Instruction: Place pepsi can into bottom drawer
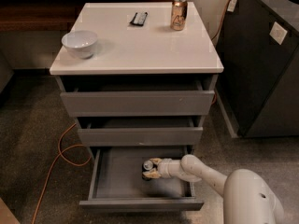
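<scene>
The bottom drawer (140, 203) is pulled open below two grey drawers. My gripper (150, 168) reaches into it from the right, low over the drawer floor, near the middle. Its fingers are shut on the pepsi can (147, 168), a small dark can with a silver top that shows between the yellowish fingertips. Most of the can's body is hidden by the fingers. I cannot tell whether the can touches the drawer floor.
On the white cabinet top (140, 50) stand a white bowl (80, 43), a gold can (178, 13) and a small dark flat object (138, 18). An orange cable (60, 157) lies on the floor at the left. A dark cabinet (266, 64) stands at the right.
</scene>
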Controlling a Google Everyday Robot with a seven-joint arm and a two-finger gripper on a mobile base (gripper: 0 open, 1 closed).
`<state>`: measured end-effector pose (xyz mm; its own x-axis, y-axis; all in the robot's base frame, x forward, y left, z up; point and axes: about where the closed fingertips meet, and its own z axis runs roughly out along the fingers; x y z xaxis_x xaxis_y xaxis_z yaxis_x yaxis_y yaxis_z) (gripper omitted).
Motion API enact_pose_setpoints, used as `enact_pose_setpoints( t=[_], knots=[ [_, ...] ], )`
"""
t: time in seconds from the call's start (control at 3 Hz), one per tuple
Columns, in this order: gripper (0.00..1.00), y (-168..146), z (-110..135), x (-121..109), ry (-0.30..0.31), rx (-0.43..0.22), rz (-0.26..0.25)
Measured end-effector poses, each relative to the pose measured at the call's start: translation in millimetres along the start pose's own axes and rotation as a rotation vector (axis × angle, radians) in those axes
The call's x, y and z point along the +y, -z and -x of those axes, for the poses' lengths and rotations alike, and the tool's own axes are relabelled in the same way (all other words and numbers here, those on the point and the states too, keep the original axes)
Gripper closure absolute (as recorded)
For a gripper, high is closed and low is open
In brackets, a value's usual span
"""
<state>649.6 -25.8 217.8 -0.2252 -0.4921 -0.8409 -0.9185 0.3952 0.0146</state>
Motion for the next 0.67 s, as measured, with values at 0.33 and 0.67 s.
enact_pose_setpoints(
  t=[0.33, 0.67],
  knots=[
    [0.86, -10.8, -8.4, 3.8, 0.008, 0.022, 0.010],
    [0.62, -18.1, -15.9, 7.4, 0.013, 0.033, 0.014]
  ],
)
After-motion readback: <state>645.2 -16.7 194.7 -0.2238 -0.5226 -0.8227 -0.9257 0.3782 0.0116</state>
